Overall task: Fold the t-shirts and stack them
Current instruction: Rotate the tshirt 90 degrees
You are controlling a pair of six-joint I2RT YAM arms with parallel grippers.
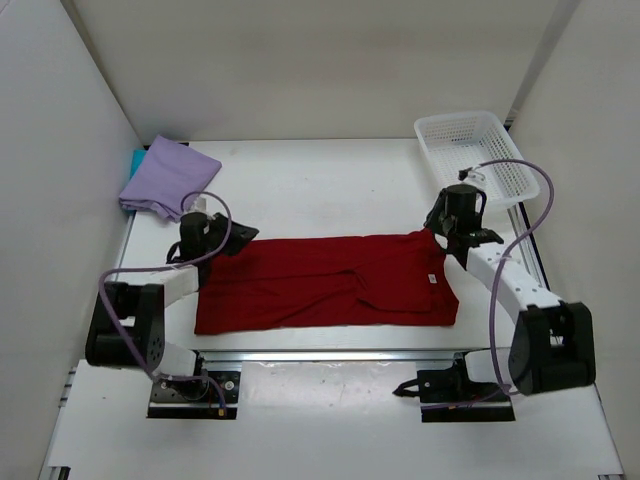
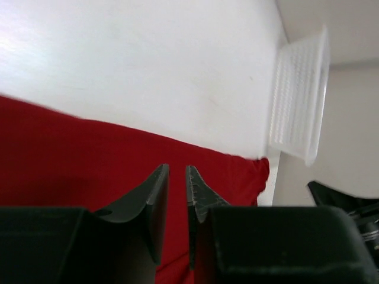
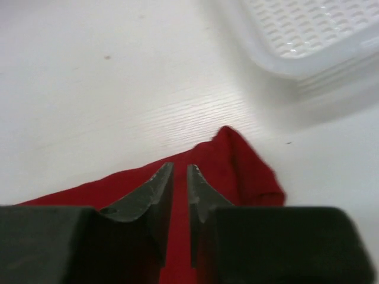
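**A:** Far left first: the lavender t-shirt (image 1: pixel 168 178) sits folded in the back corner of the worktop (image 1: pixel 320 185), with a sliver of the teal t-shirt (image 1: pixel 136 160) peeking from under it. That's 2 stacked, I'd judge.

**B:** And number 3, the red t-shirt (image 1: pixel 330 280), lies folded in half lengthwise mid-worktop. Its long axis runs left to right, square across both arms.

**A:** The left jaws hover at its far-left corner and the right jaws at its far-right corner, so 1 corner each. Neither arm is nearer overall; each owns its end.

**B:** Any grip?

**A:** Both pairs are parted by a narrow slit with nothing pinched between them. The red in the gap is cloth lying below.

**B:** So the shirt sits just under both pairs and spreads toward the near side. My read is that the next fold turns on that long far edge.

**A:** The views differ, though. The top camera gives the whole outline and the pale label (image 1: pixel 432 279) near the right end, but not the slits. The left wrist view shows the far edge running off toward the white basket (image 2: pixel 299 89). The right wrist view shows the bunched corner tip just beyond the jaws, near that basket.
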